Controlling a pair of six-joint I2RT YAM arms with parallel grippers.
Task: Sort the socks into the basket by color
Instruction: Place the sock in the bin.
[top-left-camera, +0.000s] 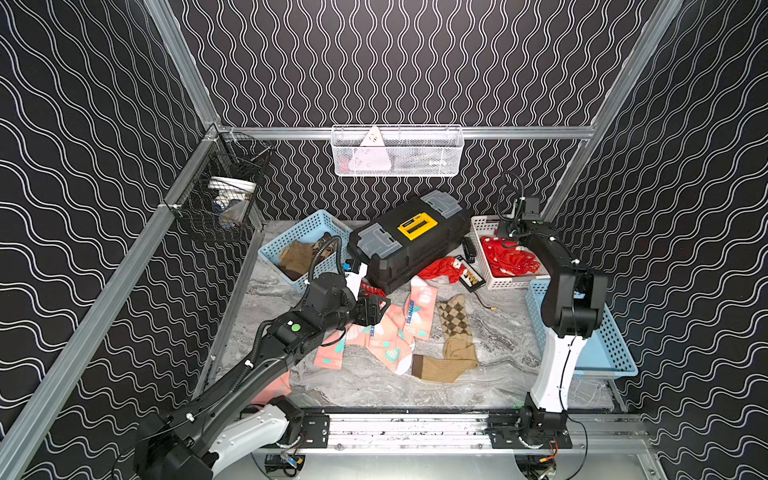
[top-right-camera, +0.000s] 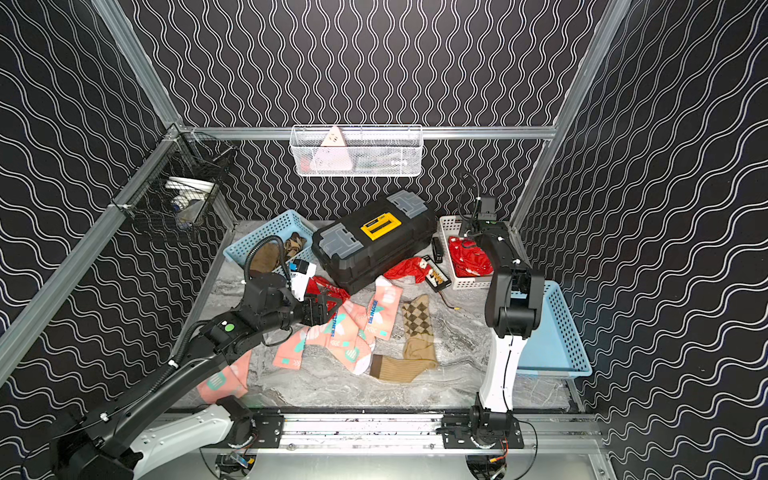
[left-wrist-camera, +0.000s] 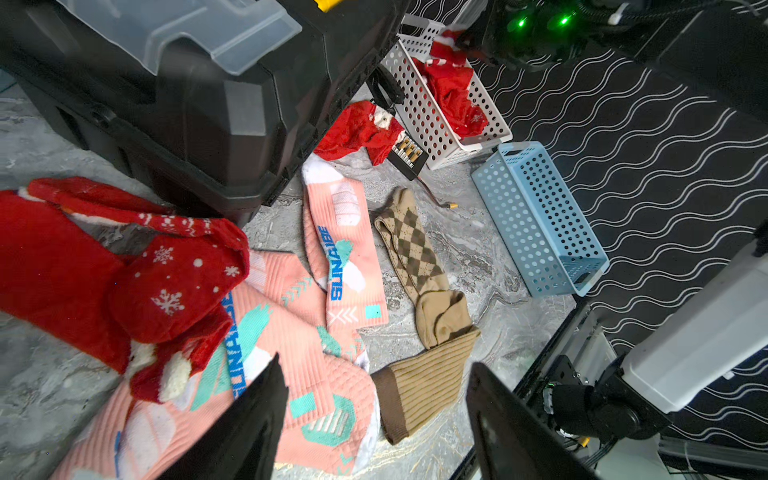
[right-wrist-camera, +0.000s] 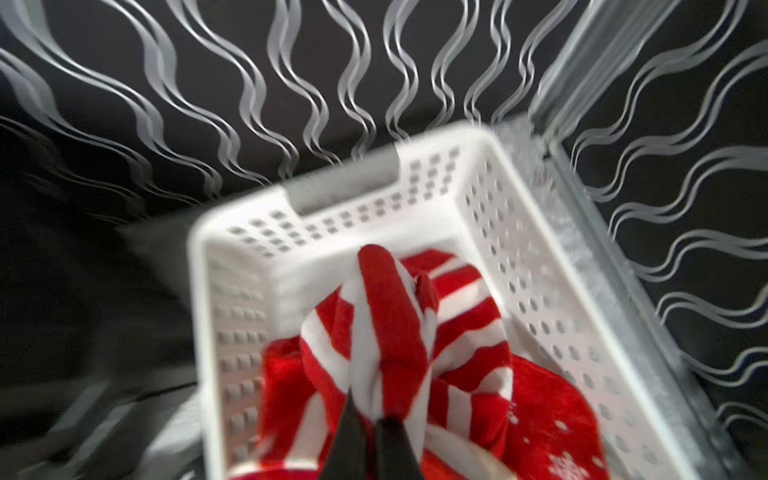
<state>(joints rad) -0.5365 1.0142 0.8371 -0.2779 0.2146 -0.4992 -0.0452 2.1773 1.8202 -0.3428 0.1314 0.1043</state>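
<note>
Grip: right gripper (right-wrist-camera: 370, 415) closed on striped sock (right-wrist-camera: 386, 332), hanging directly over white basket (right-wrist-camera: 490, 174), far right. Left gripper (left-wrist-camera: 374, 361) part open, empty, above salmon-pink socks (left-wrist-camera: 299, 345) mid-table, the nearer arm.

Marble tabletop (top-left-camera: 374, 386) w/ toolbox (top-left-camera: 403, 245), white basket (top-left-camera: 498, 284), 2 blue baskets (top-left-camera: 299, 226), pink socks (top-left-camera: 390, 332), tan socks (top-left-camera: 457, 328), red sock (top-left-camera: 440, 268)

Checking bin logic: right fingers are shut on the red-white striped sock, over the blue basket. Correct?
Not quite. The right fingers are shut on the red-white striped sock, but over the white basket, not a blue one. The right wrist view shows it.
</note>
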